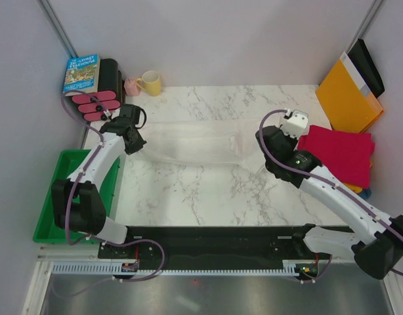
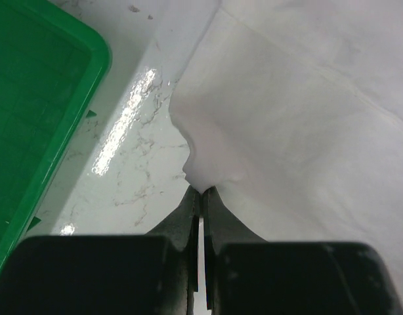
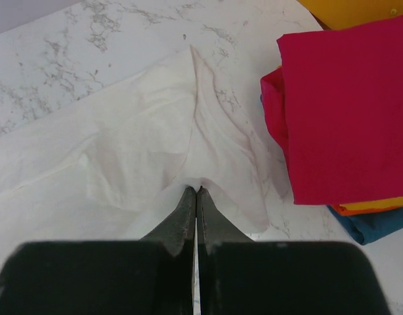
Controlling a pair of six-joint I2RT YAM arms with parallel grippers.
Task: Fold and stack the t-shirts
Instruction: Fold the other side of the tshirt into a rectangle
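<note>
Tee (image 1: 188,147), white, pinched at opp ends by L pincer (image 2: 201,190) & R pincer (image 3: 196,189)

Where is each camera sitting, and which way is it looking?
Top camera: high behind the robot, looking down on the table; the left arm and right arm both show.
Left wrist camera: on the left arm, looking along its shut left pincer, which pinches the white t-shirt beside the green tray.
Right wrist camera: on the right arm, looking along its shut right pincer, pinching that shirt near the red t-shirt.
Shared: all three show the white t-shirt.
</note>
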